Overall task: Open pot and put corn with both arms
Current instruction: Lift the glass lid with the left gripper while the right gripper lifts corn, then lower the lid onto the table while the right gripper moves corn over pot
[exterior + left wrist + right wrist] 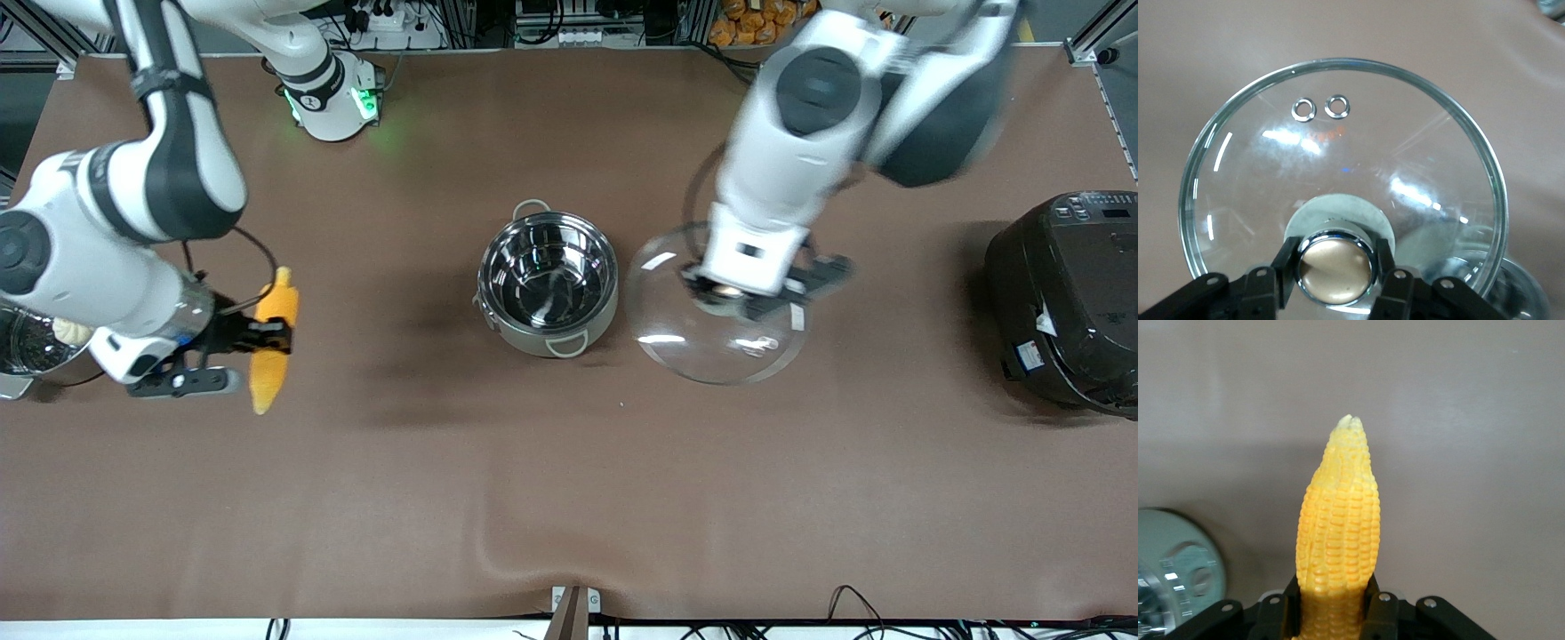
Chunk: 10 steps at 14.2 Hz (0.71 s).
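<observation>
right end effector (1335, 613) grips the corn (1338, 533) above the brown table (1471, 453).

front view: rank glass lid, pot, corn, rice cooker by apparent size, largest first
1. glass lid, held up by the left gripper on its knob, so nearer the camera; may look bigger than it is.
2. rice cooker, partly cut off by the frame edge; unsure against the lid.
3. pot.
4. corn, in the right gripper.
</observation>
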{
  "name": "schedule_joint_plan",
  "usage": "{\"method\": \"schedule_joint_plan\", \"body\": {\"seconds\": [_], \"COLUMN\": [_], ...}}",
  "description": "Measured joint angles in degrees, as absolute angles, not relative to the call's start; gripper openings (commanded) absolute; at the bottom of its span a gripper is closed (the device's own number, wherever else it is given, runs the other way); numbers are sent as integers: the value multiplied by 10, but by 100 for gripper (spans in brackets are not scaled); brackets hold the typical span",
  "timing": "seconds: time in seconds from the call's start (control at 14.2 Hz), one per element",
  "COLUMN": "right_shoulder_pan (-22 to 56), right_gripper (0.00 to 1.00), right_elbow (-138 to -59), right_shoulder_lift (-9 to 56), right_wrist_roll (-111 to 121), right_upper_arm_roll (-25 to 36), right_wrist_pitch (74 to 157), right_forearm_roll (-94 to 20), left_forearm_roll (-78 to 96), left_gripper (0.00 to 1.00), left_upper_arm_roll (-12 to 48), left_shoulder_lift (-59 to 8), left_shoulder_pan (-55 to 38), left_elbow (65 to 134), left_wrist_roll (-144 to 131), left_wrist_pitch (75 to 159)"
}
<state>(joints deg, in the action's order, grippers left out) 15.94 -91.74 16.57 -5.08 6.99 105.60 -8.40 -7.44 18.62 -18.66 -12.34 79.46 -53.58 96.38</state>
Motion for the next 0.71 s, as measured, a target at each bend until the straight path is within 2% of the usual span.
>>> {"method": "schedule_joint_plan", "body": {"seconds": [0.21,0.42,0.71], "right_shoulder_pan": [216,283,371], "right_gripper": [19,19,19], "right_elbow": [-876,-873,-877], "right_shoulder_lift": [164,167,189], "right_wrist_roll": [-146,-235,-344], "right_upper_arm_roll": [69,67,66], "right_wrist_pitch": [1016,1016,1055], "right_forearm_roll": [-84,-84,-84], "left_forearm_roll": [-39,-36,-35], "left_gripper": [0,0,0], "left_upper_arm_roll": [187,187,188], "left_shoulder_lift": [-176,-170,-144], "left_shoulder_pan": [-17,62,122], "left_elbow": [828,884,1033], "left_wrist_roll": [-408,-310,-251], "left_wrist_pitch": [964,978,1098]}}
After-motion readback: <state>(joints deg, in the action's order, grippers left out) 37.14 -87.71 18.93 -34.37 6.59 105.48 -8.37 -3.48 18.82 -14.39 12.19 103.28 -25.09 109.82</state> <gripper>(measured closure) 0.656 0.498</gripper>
